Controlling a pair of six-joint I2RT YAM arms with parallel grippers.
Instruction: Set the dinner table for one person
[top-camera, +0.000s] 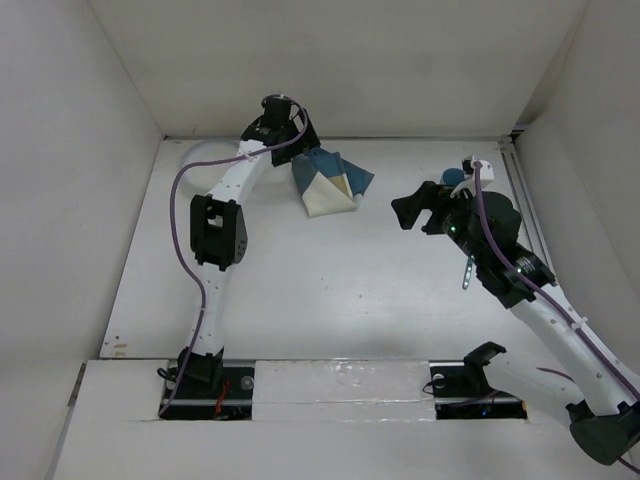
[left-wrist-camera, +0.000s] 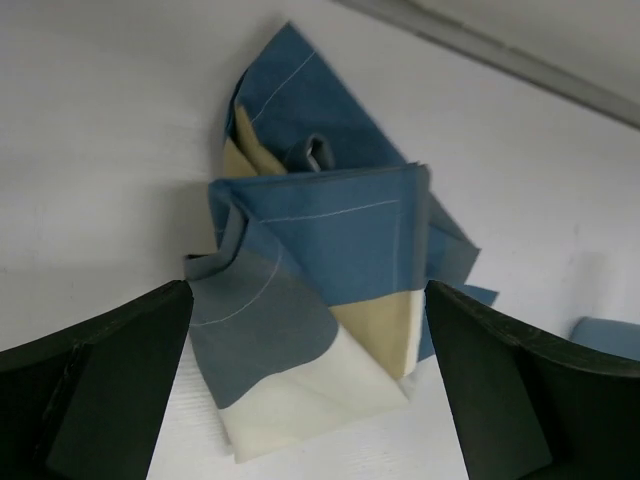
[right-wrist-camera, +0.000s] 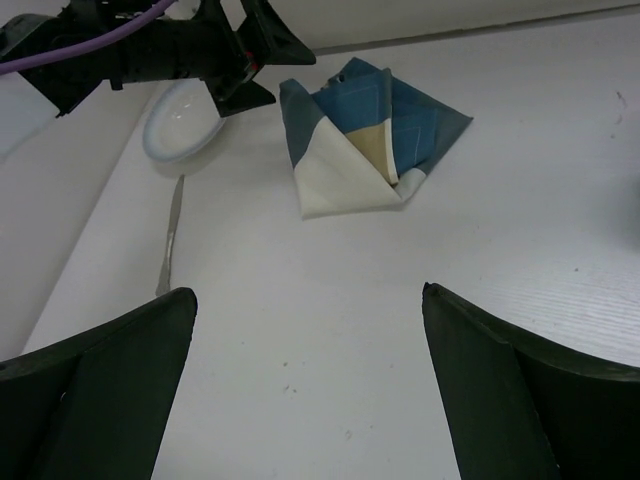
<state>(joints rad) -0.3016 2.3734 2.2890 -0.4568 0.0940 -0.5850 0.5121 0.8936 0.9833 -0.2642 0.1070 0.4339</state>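
Dinner table (top-camera: 320, 300) lies beneath left hand (left-wrist-camera: 308, 290) and right hand (right-wrist-camera: 308, 292), both wide open, empty.

No readable text or markings anywhere.

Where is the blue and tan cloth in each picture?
Top external: cloth in the upper middle.
Left wrist: cloth fills the centre.
Right wrist: cloth in the upper middle.
Shared landmark: the open left tool, close by the cloth in every view.
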